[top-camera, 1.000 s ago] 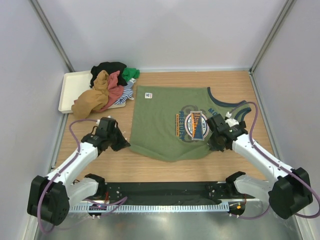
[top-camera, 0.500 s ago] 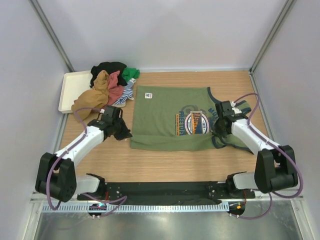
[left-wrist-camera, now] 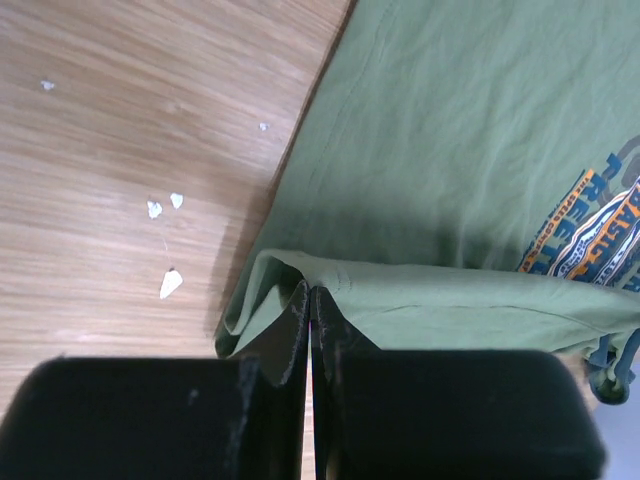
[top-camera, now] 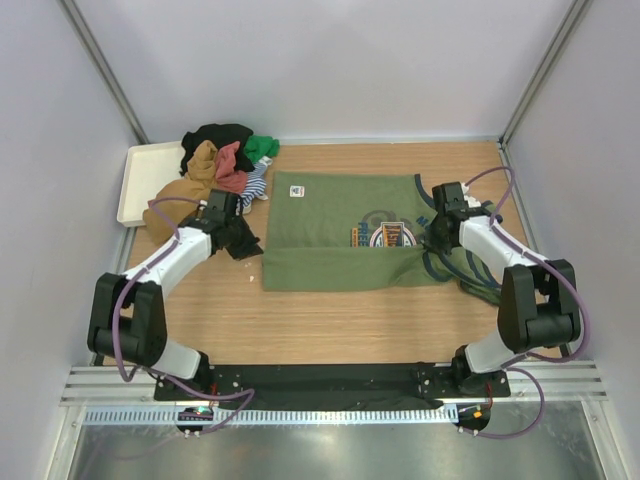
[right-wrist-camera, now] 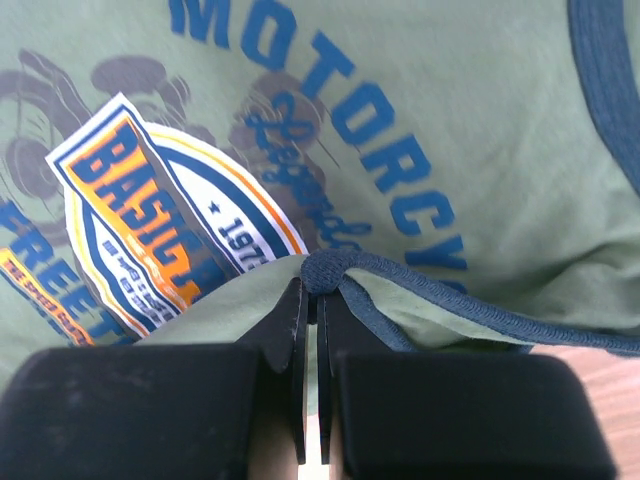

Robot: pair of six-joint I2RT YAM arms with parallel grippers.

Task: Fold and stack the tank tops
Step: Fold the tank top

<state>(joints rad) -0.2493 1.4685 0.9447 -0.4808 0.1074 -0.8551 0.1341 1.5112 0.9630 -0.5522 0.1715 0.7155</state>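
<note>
Olive tank top lay mid-table, its near edge doubled over. Left gripper pinched the hem corner, right gripper the navy trim. Unequal travel could have skewed the fold; thin pinches might have slipped.

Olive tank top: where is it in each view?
Top external: olive tank top at centre frame, near edge folded back over itself.
Left wrist: upper and right frame, folded corner pinched in the left hand.
Right wrist: fills the frame, navy trim pinched in the right hand.
Shared landmark: the chest print.
</note>
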